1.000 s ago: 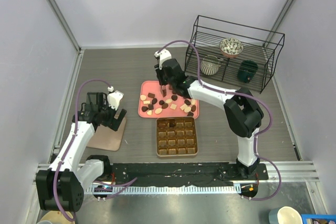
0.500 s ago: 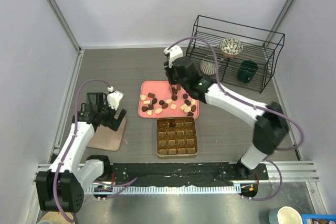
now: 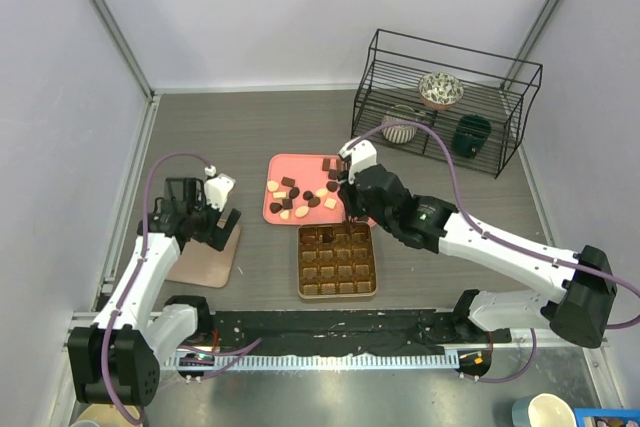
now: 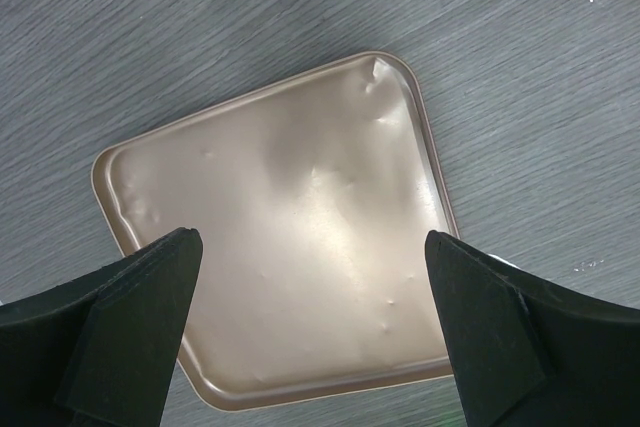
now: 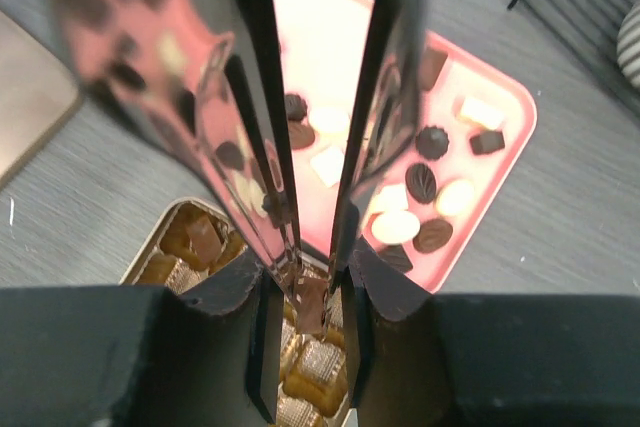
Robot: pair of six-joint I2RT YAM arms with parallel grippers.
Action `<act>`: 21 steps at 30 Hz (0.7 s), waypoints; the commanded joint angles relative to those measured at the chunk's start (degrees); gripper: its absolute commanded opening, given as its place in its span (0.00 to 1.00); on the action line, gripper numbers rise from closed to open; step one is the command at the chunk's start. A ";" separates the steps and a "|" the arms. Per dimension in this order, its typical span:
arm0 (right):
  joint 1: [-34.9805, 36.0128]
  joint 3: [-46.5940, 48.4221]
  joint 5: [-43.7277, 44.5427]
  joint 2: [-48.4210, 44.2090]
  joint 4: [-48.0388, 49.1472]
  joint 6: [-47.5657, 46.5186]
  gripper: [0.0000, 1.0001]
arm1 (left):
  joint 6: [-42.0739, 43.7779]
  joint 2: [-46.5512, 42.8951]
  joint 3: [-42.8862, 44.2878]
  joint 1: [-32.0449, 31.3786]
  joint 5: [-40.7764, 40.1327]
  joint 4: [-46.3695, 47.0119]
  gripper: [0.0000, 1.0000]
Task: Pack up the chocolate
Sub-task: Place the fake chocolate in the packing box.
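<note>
The chocolate (image 3: pixel 313 201) is a scatter of bite-sized pieces in dark brown, mid-brown and cream-white. Some are round, some oval with a ribbed leaf pattern, some square, and most lie loose on the pink tray (image 3: pixel 275 209) at the middle of the table. The right wrist view shows them (image 5: pixel 421 183) spread over the tray's near half, dark ovals beside pale ones. One mid-brown square sits in a corner cell (image 5: pixel 205 237) of the gold-brown gridded box (image 3: pixel 337 292), which lies just in front of the tray. The right gripper (image 3: pixel 349 213) hangs over the box's far edge, where box and tray meet. Its fingers (image 5: pixel 255 147) are drawn in to a narrow gap and pinch a small brown square piece (image 5: pixel 312 305) at their very tips. That piece is held upright between the two pads, above the box's cells and clear of them. The loose pieces on the tray lie beyond and to the side of the fingers, none touching them. The left gripper (image 4: pixel 308 237) is well apart on the left of the table. Its jaws are spread wide with nothing between them, poised above a flat gold-brown lid (image 4: pixel 290 177).
</note>
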 commanded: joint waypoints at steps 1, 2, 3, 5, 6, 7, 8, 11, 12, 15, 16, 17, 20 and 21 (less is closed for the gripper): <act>0.65 -0.89 1.86 -1.95 1.53 2.20 0.22 | -0.72 -0.82 -1.20 0.26 -0.78 1.83 1.00; 0.65 -1.16 1.86 -1.78 1.80 2.03 0.23 | -0.90 -0.90 -1.29 0.26 -0.79 2.01 1.00; 0.65 -1.25 1.95 -1.60 2.58 1.94 0.23 | -0.99 -0.99 -1.29 0.26 -0.79 2.10 1.00; 0.65 -1.33 1.51 -0.81 3.46 1.76 0.23 | -1.16 -1.08 -1.29 0.26 -0.61 2.10 1.00; 0.65 -1.25 1.25 -0.55 4.34 1.85 0.24 | -1.16 -1.08 -1.29 0.35 -0.52 2.10 1.00; 0.65 -1.25 1.16 -0.37 4.78 2.02 0.24 | -1.25 -0.99 -1.29 0.26 -0.61 2.01 1.00; 0.65 -1.33 0.46 0.33 5.14 2.20 0.24 | -1.17 -0.99 -1.29 0.26 -0.61 2.10 1.00; 0.65 -1.16 -0.33 1.04 6.11 2.64 0.30 | -1.08 -0.99 -1.29 0.26 -0.61 2.01 1.00; 0.65 -1.16 -0.51 1.47 6.28 2.82 0.32 | -0.99 -0.99 -1.37 0.26 -0.70 2.01 1.00; 0.65 -1.07 -0.33 1.83 6.11 2.73 0.39 | -0.81 -0.99 -1.55 0.35 -0.70 2.10 1.00; 0.65 -0.90 -0.33 1.74 6.02 2.90 0.41 | -0.73 -0.99 -1.64 0.26 -0.70 1.92 1.00; 0.65 -0.90 -0.25 1.74 5.84 2.82 0.42 | -0.64 -1.17 -1.73 0.35 -0.78 2.01 1.00; 0.65 -0.28 -0.25 1.22 5.41 2.64 0.45 | -0.55 -1.26 -1.90 0.26 -0.61 2.01 1.00; 0.65 -0.02 -0.16 1.30 5.23 2.47 0.45 | -0.64 -1.26 -1.90 0.35 -0.44 2.01 1.00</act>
